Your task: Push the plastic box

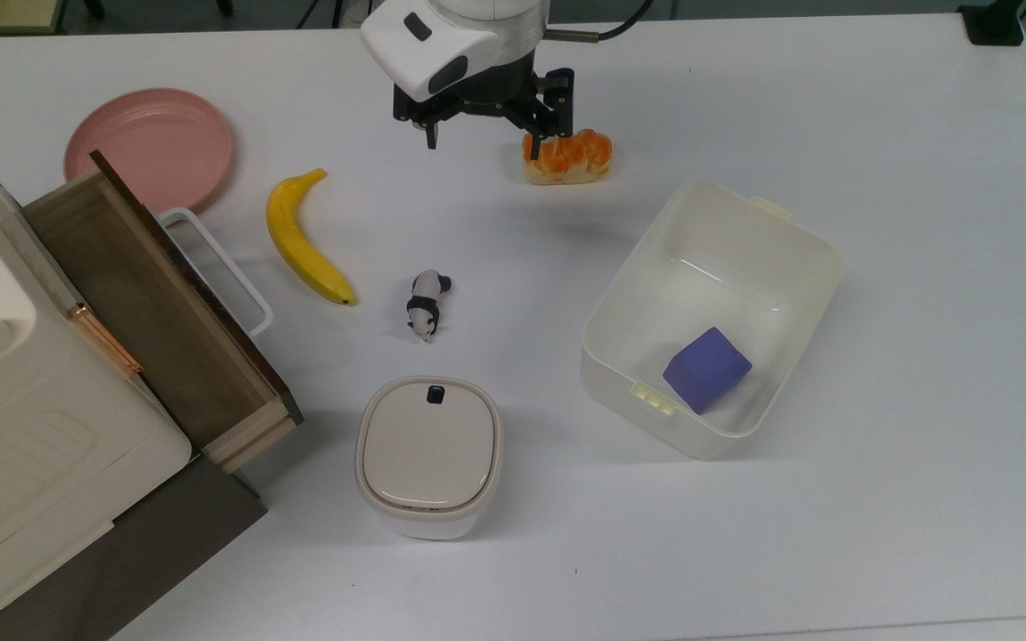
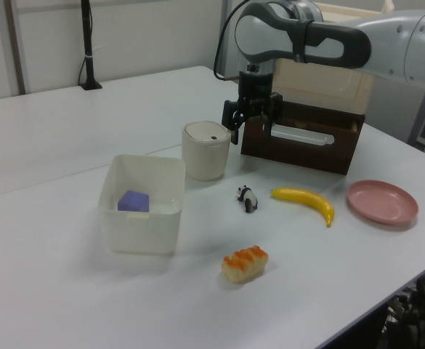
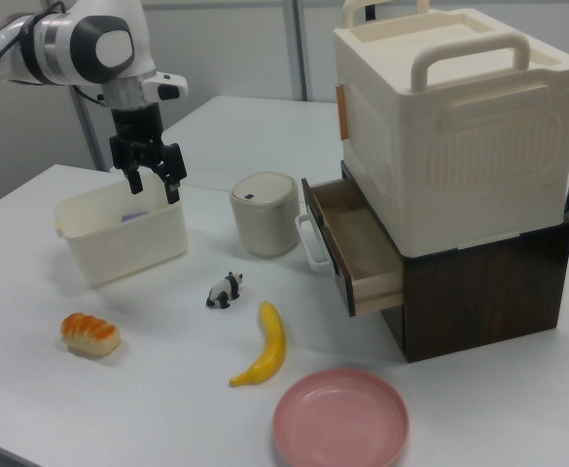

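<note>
Cream translucent plastic box holds a purple cube; jaws spread wide, empty

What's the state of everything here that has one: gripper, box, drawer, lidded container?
gripper: open, holding nothing, above the table
plastic box: upright, no lid, purple block inside
drawer: pulled open
small container: lid closed
pink plate: nothing on it
</note>
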